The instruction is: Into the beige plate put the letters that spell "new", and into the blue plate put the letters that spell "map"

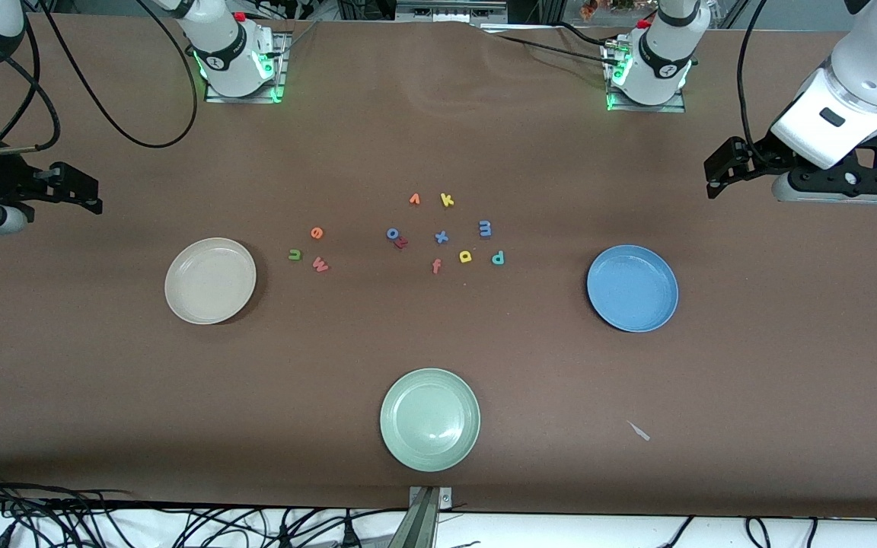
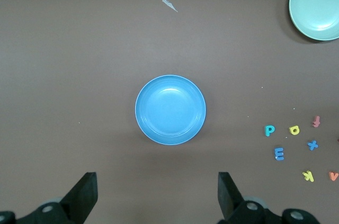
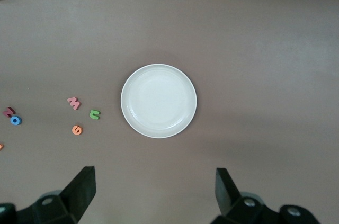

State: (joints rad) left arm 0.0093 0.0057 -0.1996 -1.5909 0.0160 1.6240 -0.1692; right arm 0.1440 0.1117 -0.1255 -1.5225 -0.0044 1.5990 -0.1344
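Both arms wait, raised. The left gripper (image 2: 156,197) hangs with fingers apart over the table near the blue plate (image 1: 633,288); the right gripper (image 3: 153,195), fingers apart, near the beige plate (image 1: 210,280). Green n (image 1: 294,255), orange e (image 1: 317,233) and red w (image 1: 320,265) lie just beside the beige plate. Blue m (image 1: 485,227), yellow a (image 1: 466,256) and teal p (image 1: 497,258) lie nearer the blue plate.

The tabletop (image 1: 438,365) is a plain brown surface, smooth and uncreased. A smooth, softly glossy finish is shown by the beige plate (image 1: 210,280), the blue plate (image 1: 633,288) and the pale green plate (image 1: 429,418). The small letters (image 1: 320,265) look matt and foam-like.
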